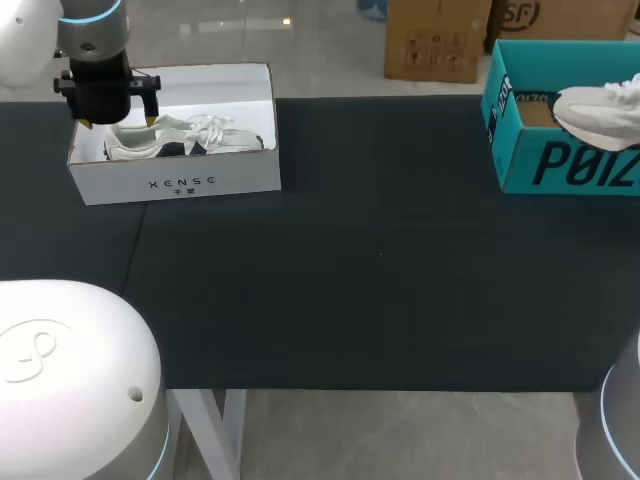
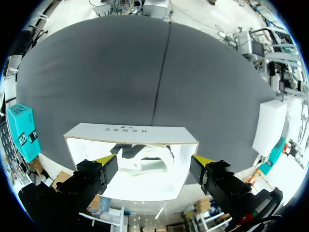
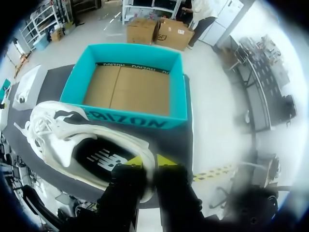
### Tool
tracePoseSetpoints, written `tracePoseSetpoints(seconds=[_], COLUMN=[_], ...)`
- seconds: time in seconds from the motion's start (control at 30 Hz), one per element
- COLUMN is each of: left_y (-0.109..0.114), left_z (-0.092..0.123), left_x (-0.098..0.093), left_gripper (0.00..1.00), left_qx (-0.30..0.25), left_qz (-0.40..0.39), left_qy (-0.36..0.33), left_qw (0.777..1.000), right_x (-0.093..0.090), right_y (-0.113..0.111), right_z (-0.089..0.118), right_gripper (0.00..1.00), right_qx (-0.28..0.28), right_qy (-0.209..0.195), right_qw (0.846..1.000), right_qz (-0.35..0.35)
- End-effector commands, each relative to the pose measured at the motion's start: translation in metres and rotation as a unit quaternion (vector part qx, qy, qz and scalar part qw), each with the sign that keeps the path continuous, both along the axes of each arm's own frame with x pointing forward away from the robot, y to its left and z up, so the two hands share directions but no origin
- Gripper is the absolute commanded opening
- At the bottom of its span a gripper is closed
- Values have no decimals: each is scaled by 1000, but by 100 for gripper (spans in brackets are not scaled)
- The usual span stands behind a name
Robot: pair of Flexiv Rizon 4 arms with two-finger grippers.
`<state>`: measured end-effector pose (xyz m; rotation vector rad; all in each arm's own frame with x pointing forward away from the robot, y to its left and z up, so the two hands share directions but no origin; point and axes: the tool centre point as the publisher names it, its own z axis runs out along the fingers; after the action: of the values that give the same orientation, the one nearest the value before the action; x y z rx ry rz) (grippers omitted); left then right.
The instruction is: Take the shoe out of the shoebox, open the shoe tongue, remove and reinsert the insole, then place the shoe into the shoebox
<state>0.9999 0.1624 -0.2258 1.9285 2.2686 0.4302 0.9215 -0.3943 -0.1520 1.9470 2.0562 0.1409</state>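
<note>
Right gripper fingers pressed together on the heel rim of the white sneaker, pinching it. Sneaker hangs over the printed near wall of the teal shoebox, which sits at 2 o'clock on the dark table in head view. Left gripper fingers spread wide, over the open white shoebox at 10 o'clock. A second white shoe lies inside it.

Head view overhead behind table, wrist views close, downward
</note>
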Motion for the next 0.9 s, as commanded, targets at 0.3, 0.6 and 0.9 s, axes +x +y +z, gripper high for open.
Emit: tracePoseSetpoints(seconds=[0.3, 0.6, 0.9], left_y=[0, 0, 0], left_z=[0, 0, 0], left_x=[0, 0, 0], left_gripper=[100, 100, 100], left_qx=[1, 1, 1], left_qz=[0, 0, 0], left_qy=[0, 0, 0], left_qw=[1000, 1000, 1000], right_x=[-32, -90, -145], right_y=[27, 83, 149], right_z=[-1, 8, 3], right_gripper=[0, 0, 0], right_qx=[-19, -44, -57], right_qy=[-162, -179, -203], right_qw=[986, 982, 975], right_qz=[34, 51, 70])
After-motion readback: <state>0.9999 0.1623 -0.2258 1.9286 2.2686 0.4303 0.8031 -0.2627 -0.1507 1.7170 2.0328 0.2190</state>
